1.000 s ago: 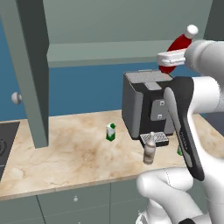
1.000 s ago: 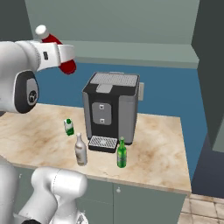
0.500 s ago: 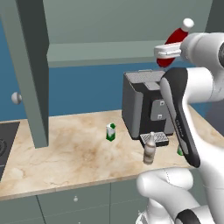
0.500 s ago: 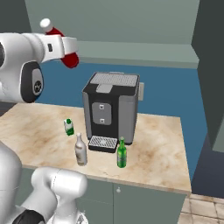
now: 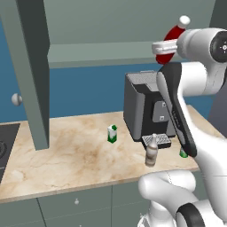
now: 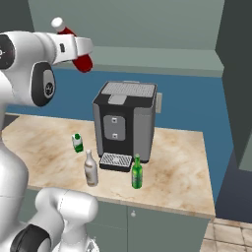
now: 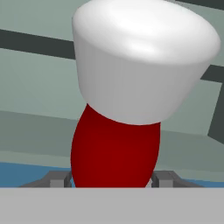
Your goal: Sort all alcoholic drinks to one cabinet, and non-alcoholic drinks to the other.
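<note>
Left base view: the white arm rises at the right and bends up to the top of the picture, where the claw (image 5: 170, 44) is closed around the tall red bottle (image 5: 172, 39). The bottle is tilted, its white cap (image 5: 184, 20) pointing up and to the right, in front of the open wall cabinet (image 5: 111, 53) and level with the cabinet's bottom edge. Well below the claw lies the marble counter (image 5: 71, 155). On it, straight beneath the claw, stands a dark coffee machine (image 5: 144, 111). Lower and to the left of the claw sits the small green-and-white carton (image 5: 112, 133). The pale grey-beige bottle (image 5: 151, 151) stands just in front of the machine's drip tray. The open cabinet door (image 5: 31, 66) hangs far to the claw's left.

Right base view: the claw (image 6: 78, 51) sits at the upper left, gripping the red bottle (image 6: 78, 53) by its body, white cap (image 6: 57, 22) tilted up and left. The cabinet's floor (image 6: 162, 56) runs just beyond it to the right. Far below, on the counter (image 6: 177, 167), the coffee machine (image 6: 125, 120) stands down and right of the claw. The carton (image 6: 77, 142) is almost straight beneath it. The grey-beige bottle (image 6: 90, 169) and the slim green glass bottle (image 6: 137, 172) stand upright in front of the machine, either side of its tray.

Hand view: the red bottle (image 7: 116, 153) rises between the two fingertips (image 7: 162, 178), which press its sides. Its big white cap (image 7: 140, 61) looms close above.
</note>
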Available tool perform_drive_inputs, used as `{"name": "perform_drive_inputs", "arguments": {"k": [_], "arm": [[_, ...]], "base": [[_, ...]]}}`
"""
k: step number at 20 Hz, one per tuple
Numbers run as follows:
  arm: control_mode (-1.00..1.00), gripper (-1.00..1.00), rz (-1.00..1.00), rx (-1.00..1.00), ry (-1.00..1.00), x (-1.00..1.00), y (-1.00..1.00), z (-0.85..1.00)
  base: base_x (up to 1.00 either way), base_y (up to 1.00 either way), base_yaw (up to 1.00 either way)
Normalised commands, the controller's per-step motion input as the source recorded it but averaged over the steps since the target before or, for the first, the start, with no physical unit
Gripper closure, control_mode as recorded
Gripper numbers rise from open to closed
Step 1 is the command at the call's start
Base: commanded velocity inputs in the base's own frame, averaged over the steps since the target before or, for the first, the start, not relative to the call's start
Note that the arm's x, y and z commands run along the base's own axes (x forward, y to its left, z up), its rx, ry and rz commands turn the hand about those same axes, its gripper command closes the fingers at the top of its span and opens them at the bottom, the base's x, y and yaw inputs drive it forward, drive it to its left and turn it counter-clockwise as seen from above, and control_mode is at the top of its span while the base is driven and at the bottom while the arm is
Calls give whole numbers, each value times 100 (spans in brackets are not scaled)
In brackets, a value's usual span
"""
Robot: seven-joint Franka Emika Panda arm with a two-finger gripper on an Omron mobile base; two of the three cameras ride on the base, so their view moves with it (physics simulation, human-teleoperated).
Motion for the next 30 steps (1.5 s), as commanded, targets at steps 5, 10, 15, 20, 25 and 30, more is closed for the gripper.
{"name": "perform_drive_inputs", "arguments": {"k": [5,10,15,20,25,30], "arm": [[-100,100,0,0,0,36,0,0],[-100,100,0,0,0,44,0,0],[-100,100,0,0,0,44,0,0],[-100,100,0,0,0,42,0,0],[-100,100,0,0,0,43,0,0],[-100,100,0,0,0,41,0,-3]], "base": [[0,0,0],[0,0,0],[0,0,0],[0,0,0],[0,0,0],[0,0,0]]}}
